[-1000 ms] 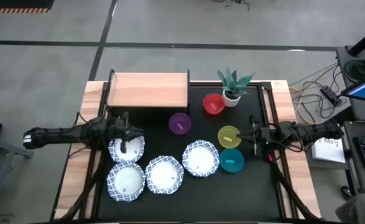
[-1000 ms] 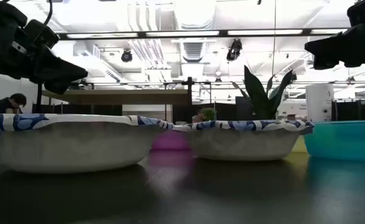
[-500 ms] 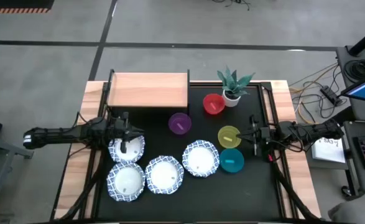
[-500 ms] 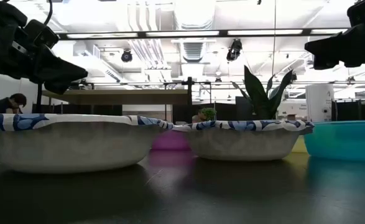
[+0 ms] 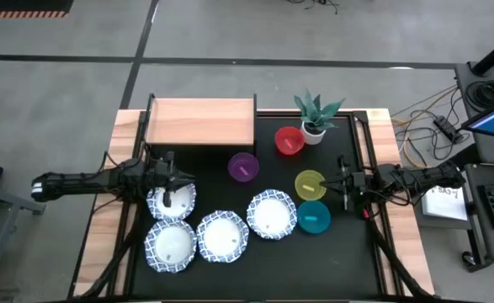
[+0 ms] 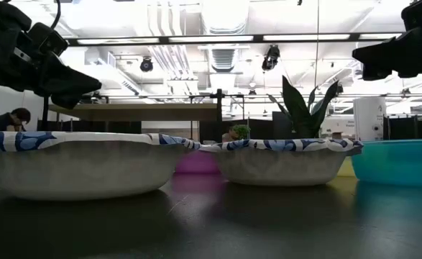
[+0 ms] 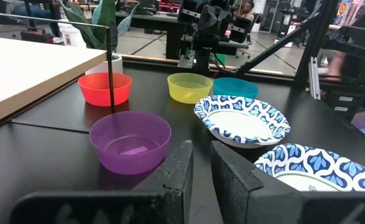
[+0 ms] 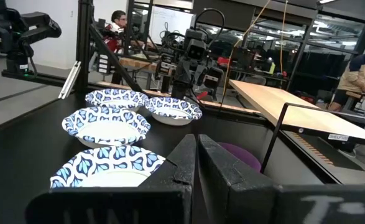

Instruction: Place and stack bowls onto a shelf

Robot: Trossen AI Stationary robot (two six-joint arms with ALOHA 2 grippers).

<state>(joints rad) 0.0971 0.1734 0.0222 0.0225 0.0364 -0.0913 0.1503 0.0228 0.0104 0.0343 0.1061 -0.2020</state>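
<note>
Nearest the front edge of the large black mat (image 5: 347, 252) sit two wide white bowls with blue-patterned wavy rims, one at the front left (image 5: 170, 245) and one just beside it (image 5: 222, 236), their rims touching or nearly so. A third wide bowl (image 5: 272, 214) lies a little farther back, next to the small plain teal bowl (image 5: 314, 218).

The left gripper (image 5: 174, 178) hovers over the fourth wide bowl (image 5: 172, 200), which lies directly beneath its jaws. In the left wrist view the two dark fingers (image 7: 182, 168) stand only a narrow gap apart, holding nothing; beyond their tips sits the small plain purple bowl (image 7: 130, 140), then the small red bowl (image 7: 105, 88) and the small yellow bowl (image 7: 190, 87).

The right gripper (image 5: 342, 183) hangs at the mat's right side, the yellow bowl and the teal bowl lying just ahead of its jaws. In the right wrist view its fingers (image 8: 185, 158) are pressed almost together, empty.

Farther back, the rectangular light-wood shelf with thin black metal legs (image 5: 200, 123) stands bare at the mat's back left, beyond the left gripper's jaws. A small white pot with a green spiky plant (image 5: 315, 115) stands at the back just beside the red bowl.
</note>
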